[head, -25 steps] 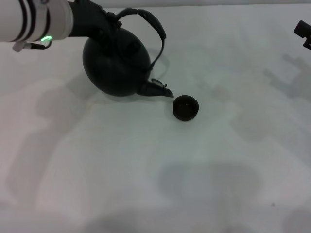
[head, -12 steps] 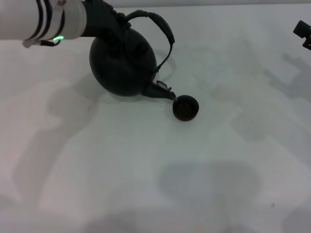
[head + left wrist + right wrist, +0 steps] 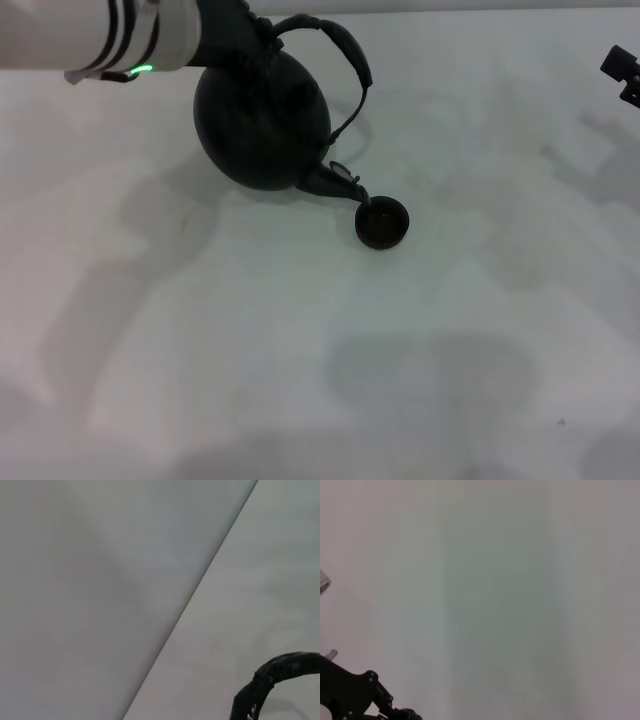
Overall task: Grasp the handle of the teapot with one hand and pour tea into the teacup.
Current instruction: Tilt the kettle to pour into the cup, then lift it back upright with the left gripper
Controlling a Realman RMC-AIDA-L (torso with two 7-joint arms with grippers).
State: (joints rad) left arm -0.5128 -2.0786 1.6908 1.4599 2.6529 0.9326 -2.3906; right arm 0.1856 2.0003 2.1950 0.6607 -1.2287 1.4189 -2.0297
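The large matte-black teapot hangs tilted above the white table, its short spout pointing down and right with its tip right at the rim of the teacup. The teacup is a tiny dark round cup standing on the table just right of the spout. My left gripper is shut on the left end of the black arched handle, at the top of the pot. A piece of the handle shows in the left wrist view. My right gripper is parked at the far right edge.
The white table spreads all around the pot and cup. Its back edge runs just behind the teapot. No liquid stream can be made out between spout and cup.
My left arm has carried the teapot to the right toward the cup and tipped it further. The spout tip went from short of the cup to its rim. The cup has not moved.
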